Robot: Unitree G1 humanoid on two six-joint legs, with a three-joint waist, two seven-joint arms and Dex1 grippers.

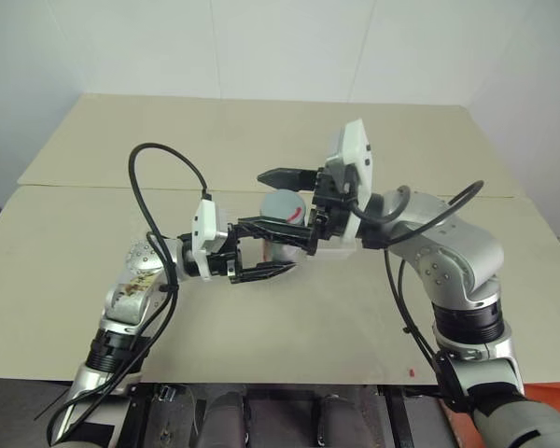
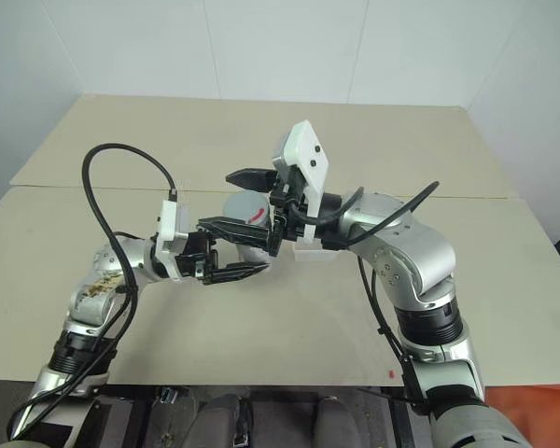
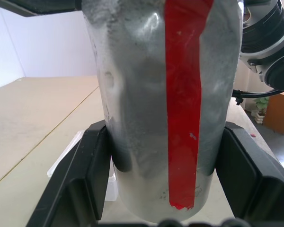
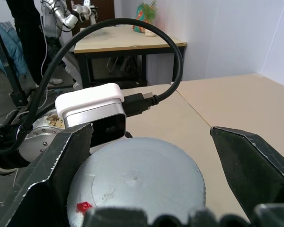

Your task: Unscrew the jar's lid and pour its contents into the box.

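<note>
In the left eye view, 1 jar (image 1: 282, 217) is standing upright above the beige table (image 1: 93, 149), long axis vertical, between 2 grippers. The left gripper (image 1: 275, 247) is gripping the jar's sides with its black fingers; the right gripper (image 1: 289, 210) is spread wide around the top.

In the left wrist view, the silvery-grey crinkled label and 1 red stripe (image 3: 182, 104) are running vertically; the clear plastic box (image 3: 80, 156) is lying behind.

In the right wrist view, the round flat grey lid (image 4: 137, 187) is sitting between 2 released fingers.
</note>
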